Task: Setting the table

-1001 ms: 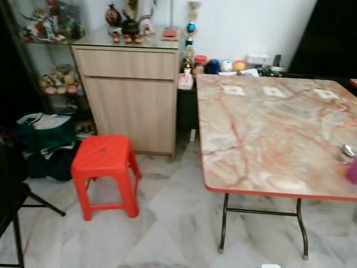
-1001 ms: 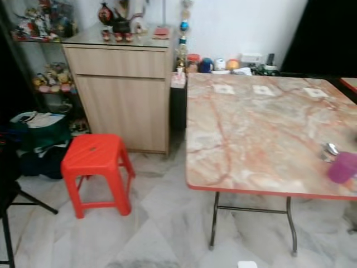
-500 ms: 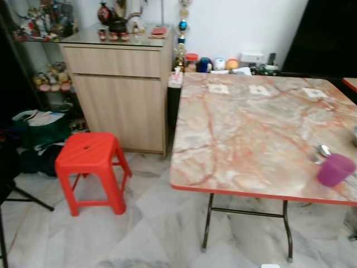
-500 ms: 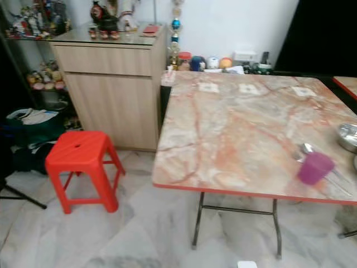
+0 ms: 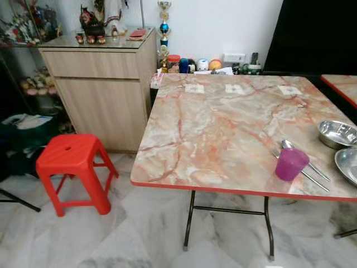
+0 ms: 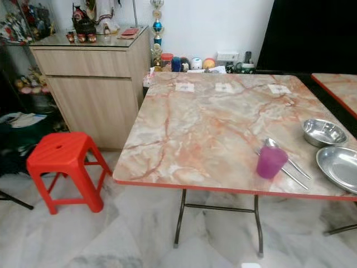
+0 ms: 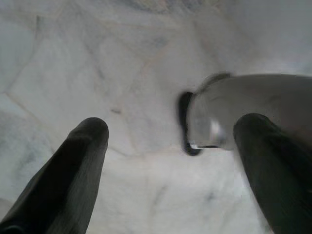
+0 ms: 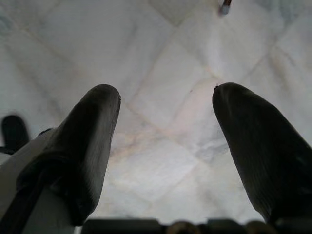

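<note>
A marble-patterned table [image 5: 223, 128] with a red rim stands ahead of me. Near its right front edge sits a purple cup [image 5: 290, 163]. A spoon [image 5: 295, 152] and a fork [image 5: 312, 180] lie beside the cup. A steel bowl [image 5: 337, 133] and a steel plate [image 5: 348, 164] rest at the table's right edge. My left gripper [image 7: 170, 146] hangs open over the pale marble floor, nothing between its fingers. My right gripper [image 8: 165, 131] also hangs open above the floor tiles.
A red plastic stool [image 5: 71, 170] stands left of the table. Behind it is a wooden cabinet [image 5: 100, 89] with ornaments on top. Jars and small items [image 5: 192, 64] line the wall behind the table. A second table's corner [image 5: 340, 86] shows at far right.
The camera has swung to the right, so the table and stool slid left in view. The purple cup, cutlery, bowl and plate have come further into sight.
</note>
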Robot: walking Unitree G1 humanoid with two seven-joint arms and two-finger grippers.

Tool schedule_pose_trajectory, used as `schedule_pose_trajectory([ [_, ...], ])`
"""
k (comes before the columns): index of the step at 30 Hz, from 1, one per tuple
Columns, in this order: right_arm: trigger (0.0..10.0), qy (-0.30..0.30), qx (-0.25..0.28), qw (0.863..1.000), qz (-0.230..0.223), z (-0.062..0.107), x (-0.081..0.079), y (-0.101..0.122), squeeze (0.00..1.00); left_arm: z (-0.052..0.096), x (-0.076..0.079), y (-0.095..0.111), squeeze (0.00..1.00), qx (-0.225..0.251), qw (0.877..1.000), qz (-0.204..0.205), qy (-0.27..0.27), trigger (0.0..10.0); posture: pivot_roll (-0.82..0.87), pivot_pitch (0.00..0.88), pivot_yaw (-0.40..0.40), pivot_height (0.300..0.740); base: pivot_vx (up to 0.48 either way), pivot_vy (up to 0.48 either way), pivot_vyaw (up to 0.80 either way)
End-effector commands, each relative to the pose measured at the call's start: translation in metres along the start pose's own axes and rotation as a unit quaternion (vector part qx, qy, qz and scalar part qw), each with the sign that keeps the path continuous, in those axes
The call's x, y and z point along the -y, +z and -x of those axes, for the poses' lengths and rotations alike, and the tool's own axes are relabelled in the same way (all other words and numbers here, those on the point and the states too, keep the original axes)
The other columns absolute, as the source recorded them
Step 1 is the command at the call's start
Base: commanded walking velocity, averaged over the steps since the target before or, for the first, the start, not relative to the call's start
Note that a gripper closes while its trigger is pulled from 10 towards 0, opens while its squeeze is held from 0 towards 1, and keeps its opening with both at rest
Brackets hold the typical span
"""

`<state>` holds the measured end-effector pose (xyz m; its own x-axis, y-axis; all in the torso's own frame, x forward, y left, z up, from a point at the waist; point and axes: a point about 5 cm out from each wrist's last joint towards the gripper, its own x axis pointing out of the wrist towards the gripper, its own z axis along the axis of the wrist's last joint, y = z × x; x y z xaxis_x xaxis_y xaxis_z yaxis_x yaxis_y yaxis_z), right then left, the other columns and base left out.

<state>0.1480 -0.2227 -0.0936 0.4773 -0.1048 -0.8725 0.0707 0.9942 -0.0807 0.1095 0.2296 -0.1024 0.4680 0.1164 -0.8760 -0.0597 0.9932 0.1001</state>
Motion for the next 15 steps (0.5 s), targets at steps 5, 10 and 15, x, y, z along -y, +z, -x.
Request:
schedule_pose_trajectory([
  [5,10.0,0.060,0.115,0.984,-0.120,-0.0047,-0.0495,0.0835,0.00,-0.0117,0.0150,0.0889,0.00,0.104,0.995,-0.010,0.000,10.0,0.04,0.053,0.037,0.740,0.000,-0.324,0.00],
  [10,10.0,0.059,0.116,0.984,-0.122,-0.0047,-0.0490,0.0847,0.00,-0.0117,0.0151,0.0894,0.00,0.104,0.995,-0.008,0.000,10.0,0.05,0.065,0.032,0.740,0.000,-0.370,0.00],
  [15,10.0,0.060,0.117,0.984,-0.120,-0.0046,-0.0487,0.0853,0.00,-0.0117,0.0144,0.0884,0.00,0.102,0.995,-0.003,0.002,10.0,0.05,0.068,0.029,0.740,0.000,-0.372,0.00],
])
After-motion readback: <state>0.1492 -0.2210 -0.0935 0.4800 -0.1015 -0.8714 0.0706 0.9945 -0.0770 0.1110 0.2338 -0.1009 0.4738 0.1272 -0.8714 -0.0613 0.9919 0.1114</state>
